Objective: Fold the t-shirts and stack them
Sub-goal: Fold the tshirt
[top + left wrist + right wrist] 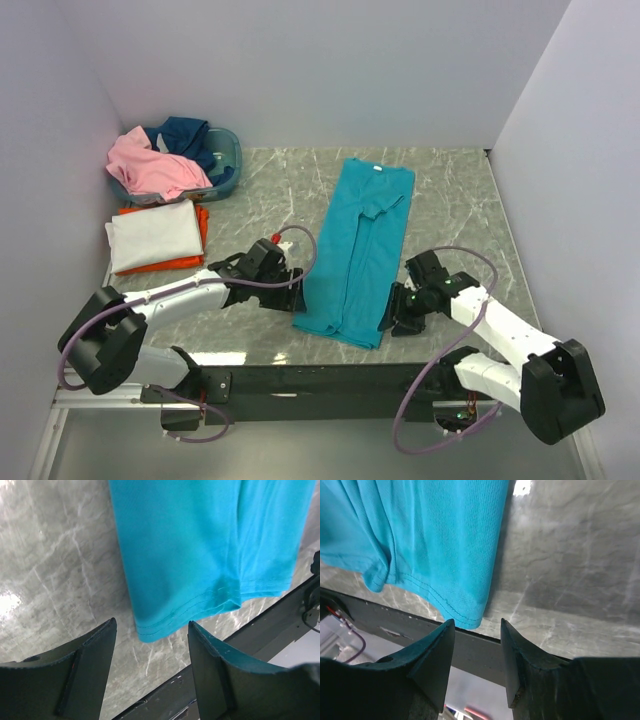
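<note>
Teal t-shirt (358,250) lies folded lengthwise, hem at the table (260,200) near edge; left gripper (290,296) and right gripper (393,318) flank its hem corners, both spread apart, empty.

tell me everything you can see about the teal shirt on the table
The teal t-shirt is soft knit cloth, folded lengthwise into a long narrow strip with its sleeves folded inward. It lies flat on the marble-look table, collar at the far end, double-stitched hem at the near edge. The open left hand and open right hand sit at its hem corners, neither gripping it.
</note>
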Action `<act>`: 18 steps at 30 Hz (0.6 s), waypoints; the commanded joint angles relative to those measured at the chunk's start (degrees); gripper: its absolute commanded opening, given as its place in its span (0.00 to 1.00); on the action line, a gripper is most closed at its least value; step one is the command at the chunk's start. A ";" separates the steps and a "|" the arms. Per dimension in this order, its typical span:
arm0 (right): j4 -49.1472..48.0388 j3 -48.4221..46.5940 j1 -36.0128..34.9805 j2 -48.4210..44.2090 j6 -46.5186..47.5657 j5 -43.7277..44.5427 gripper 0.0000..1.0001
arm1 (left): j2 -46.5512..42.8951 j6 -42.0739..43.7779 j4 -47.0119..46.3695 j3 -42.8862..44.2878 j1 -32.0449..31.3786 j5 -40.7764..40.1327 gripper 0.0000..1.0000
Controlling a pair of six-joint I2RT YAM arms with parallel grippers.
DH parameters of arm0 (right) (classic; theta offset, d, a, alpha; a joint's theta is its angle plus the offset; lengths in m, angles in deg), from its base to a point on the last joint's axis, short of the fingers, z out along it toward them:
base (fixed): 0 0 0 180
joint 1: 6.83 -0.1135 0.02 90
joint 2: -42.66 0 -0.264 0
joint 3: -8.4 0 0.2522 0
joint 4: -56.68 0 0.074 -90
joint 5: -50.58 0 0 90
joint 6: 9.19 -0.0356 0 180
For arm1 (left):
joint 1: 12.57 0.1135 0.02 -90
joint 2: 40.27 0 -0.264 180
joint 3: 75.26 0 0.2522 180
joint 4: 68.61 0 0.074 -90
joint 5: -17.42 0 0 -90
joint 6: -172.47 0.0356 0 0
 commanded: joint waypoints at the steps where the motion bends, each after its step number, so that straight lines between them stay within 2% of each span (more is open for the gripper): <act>1: -3.84 0.99 -2.04 0.61 -3.10 -1.44 0.49 | -0.77 -0.76 -2.36 -0.98 -0.08 -0.53 0.65; 12: -8.94 1.70 -10.82 6.59 -7.59 -0.92 0.48 | -0.77 -1.99 -4.03 -3.53 -0.08 0.79 0.62; 18: -8.06 1.96 -12.15 8.00 -8.12 2.69 0.46 | -0.33 -2.17 -4.64 -3.97 -0.08 1.49 0.61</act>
